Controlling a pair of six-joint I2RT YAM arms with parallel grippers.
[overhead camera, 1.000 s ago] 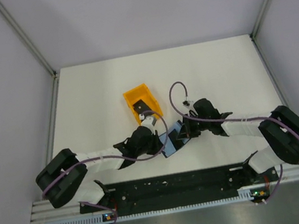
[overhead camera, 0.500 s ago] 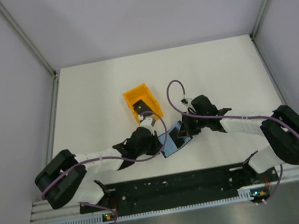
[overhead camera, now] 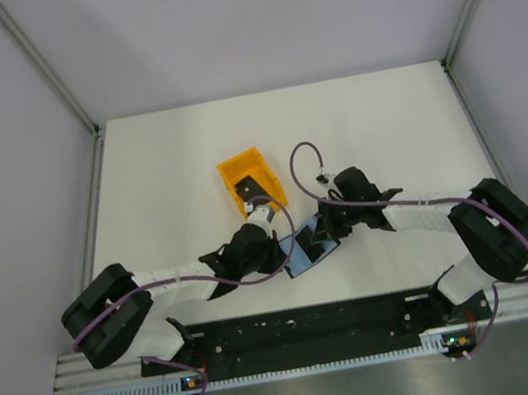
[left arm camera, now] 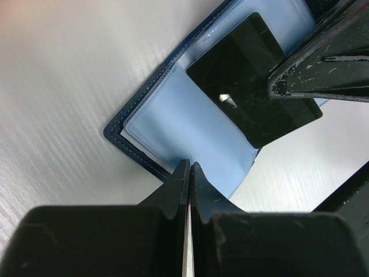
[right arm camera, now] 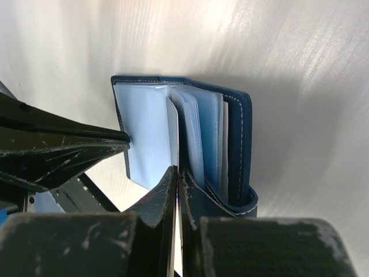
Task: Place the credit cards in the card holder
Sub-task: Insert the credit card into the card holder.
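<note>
right pincer [right arm camera: 176, 171] shifted left, card holder [right arm camera: 236, 144] open

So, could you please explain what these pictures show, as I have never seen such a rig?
These are two robot arms bolted at the near edge of a white table, each ending in a two-finger gripper. The overhead picture shows the left arm on the left and the right arm on the right. The other two come from cameras on the wrists, each showing its own fingers at the bottom. Between the arms lies an open navy-blue folding card holder with light-blue sleeves; a flat black card lies against its inside. The left gripper is shut, tips at the holder's edge. The right gripper is shut at the sleeves; whether it pinches the card I cannot tell. Behind stands a small orange plastic bin.
</note>
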